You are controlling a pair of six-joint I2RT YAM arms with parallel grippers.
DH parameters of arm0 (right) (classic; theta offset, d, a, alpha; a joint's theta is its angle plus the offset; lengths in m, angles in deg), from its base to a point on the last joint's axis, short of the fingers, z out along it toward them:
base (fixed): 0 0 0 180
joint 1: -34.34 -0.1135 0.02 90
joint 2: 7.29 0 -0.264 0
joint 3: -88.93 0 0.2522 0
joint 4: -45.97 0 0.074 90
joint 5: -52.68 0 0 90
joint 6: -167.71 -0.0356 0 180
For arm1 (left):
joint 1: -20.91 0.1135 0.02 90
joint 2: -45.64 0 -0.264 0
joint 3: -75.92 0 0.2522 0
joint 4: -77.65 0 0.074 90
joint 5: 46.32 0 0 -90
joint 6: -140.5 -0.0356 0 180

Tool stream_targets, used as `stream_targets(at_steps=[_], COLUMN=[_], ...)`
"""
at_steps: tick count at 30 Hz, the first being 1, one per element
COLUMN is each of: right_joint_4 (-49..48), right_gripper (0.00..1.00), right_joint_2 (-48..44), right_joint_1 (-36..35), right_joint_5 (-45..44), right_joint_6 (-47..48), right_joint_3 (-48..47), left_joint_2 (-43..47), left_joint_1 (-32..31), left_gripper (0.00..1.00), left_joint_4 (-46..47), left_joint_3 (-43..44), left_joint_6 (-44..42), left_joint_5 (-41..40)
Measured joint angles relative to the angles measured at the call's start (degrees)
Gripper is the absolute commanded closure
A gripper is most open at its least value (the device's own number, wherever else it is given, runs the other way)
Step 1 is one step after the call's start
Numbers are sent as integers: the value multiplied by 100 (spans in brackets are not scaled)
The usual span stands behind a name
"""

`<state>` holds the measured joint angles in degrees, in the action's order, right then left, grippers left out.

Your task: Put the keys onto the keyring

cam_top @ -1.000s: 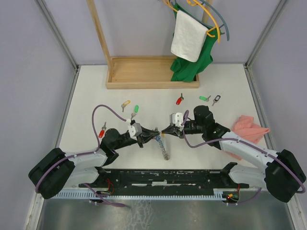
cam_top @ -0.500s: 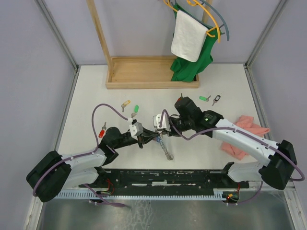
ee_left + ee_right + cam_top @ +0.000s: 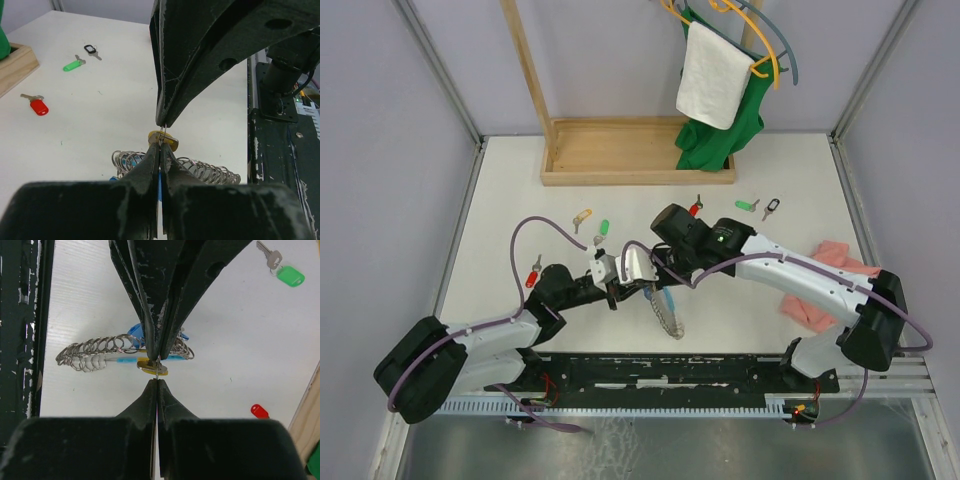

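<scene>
The keyring point(image 3: 668, 318) hangs from my grippers, a grey coil point(image 3: 95, 352) joined to a light-blue tube point(image 3: 125, 360). It also shows in the left wrist view point(image 3: 205, 171). A yellow-tagged key point(image 3: 150, 367) hangs just above it, also seen in the left wrist view point(image 3: 165, 140). My left gripper point(image 3: 160, 146) and right gripper point(image 3: 157, 381) meet tip to tip over the keyring. Both are shut on the thin wire ring of this key. In the top view the left gripper point(image 3: 620, 283) and right gripper point(image 3: 642, 272) overlap and hide the key.
Loose keys lie on the table: yellow point(image 3: 582, 216), green point(image 3: 603, 229), red point(image 3: 532, 275), red point(image 3: 694, 208), green point(image 3: 747, 205), black point(image 3: 772, 208). A wooden rack base point(image 3: 638, 165) stands at the back. A pink cloth point(image 3: 840, 268) lies at the right.
My right arm has swung left and turned, bringing its gripper over the left gripper's tips. The keyring has shifted slightly right. The left arm has barely moved.
</scene>
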<state>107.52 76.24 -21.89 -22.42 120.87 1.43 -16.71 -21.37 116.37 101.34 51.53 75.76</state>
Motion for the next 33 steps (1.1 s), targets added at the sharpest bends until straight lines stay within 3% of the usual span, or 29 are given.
stream_targets(at_steps=[8,19,33], right_joint_4=[232,-785,-2551], right_gripper=[99,94,99], right_joint_2=[116,-122,-911], right_joint_1=[-83,-131,557], right_joint_5=[-245,61,1178], right_joint_6=[63,-103,-621], right_joint_3=[-321,616,2013], left_joint_2=[26,-179,-275], left_joint_1=[66,28,-2], left_gripper=[97,97,97], left_joint_4=[275,826,1513], left_joint_3=[-31,-284,-289], left_joint_6=[4,229,496], left_joint_5=[-46,-205,-247])
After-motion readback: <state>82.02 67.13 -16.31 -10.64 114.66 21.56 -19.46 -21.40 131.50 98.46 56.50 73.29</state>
